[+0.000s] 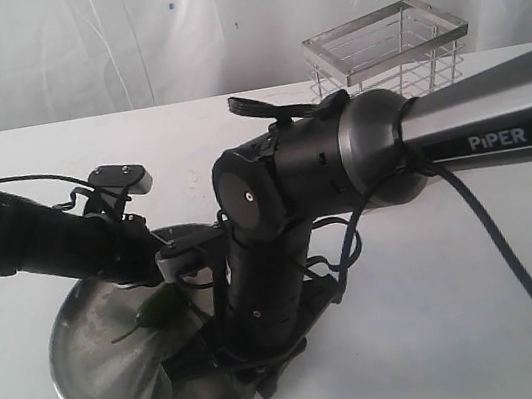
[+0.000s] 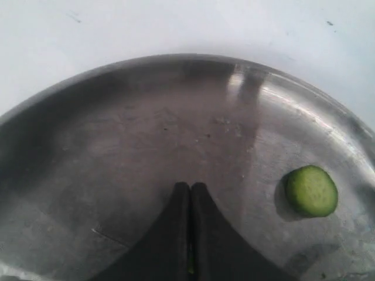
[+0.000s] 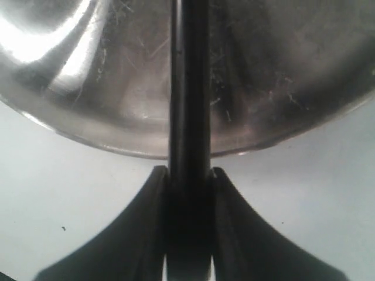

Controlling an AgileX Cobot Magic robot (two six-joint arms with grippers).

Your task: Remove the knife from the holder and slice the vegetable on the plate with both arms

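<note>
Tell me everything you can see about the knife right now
The knife shows in the right wrist view as a straight, all-black bar, matte, clamped between the right gripper fingers and reaching out over the plate rim. Its tip and edge are out of frame. In the exterior view the arm hides it.

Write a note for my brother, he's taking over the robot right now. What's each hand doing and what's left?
Right end effector: shut on the knife, which reaches out over the plate.
Left end effector: fingers pressed together low over the plate; a sliver of green shows between them, probably the vegetable.
Holder: at the back of the table, knife already out.
Done: knife fetched; one round green slice lies on the plate.
Left: more cuts, if wanted.
</note>
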